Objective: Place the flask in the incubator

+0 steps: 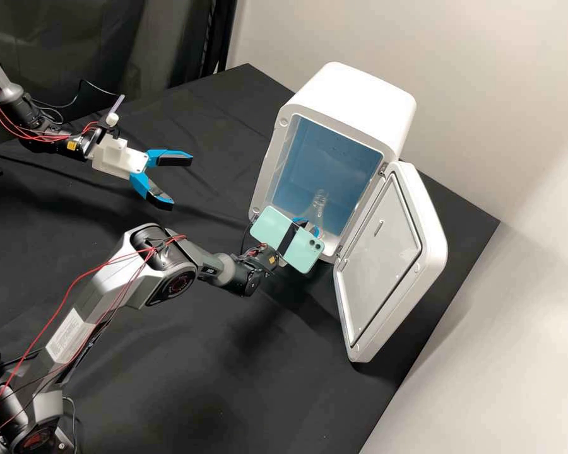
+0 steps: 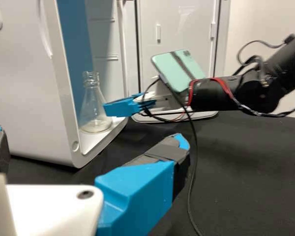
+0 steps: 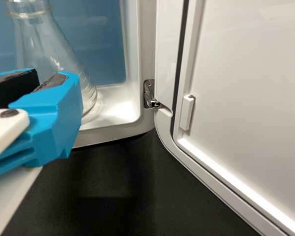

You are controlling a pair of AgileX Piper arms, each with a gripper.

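The flask (image 2: 93,105) is seen upright on the incubator (image 1: 353,101) floor, just inside the mouth. The right gripper (image 2: 113,106) is held near it, its fingers shut. The left gripper (image 1: 180,181) is spread, well apart. A straight retreat is advised, lest the flask be tipped.

flask (image 3: 64,61) top cut off, base behind right hand (image 2: 110,106)

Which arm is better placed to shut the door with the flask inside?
Right. The right gripper is at the incubator mouth beside the flask, the open door close by. The left gripper hangs well back over the bench, fingers open.
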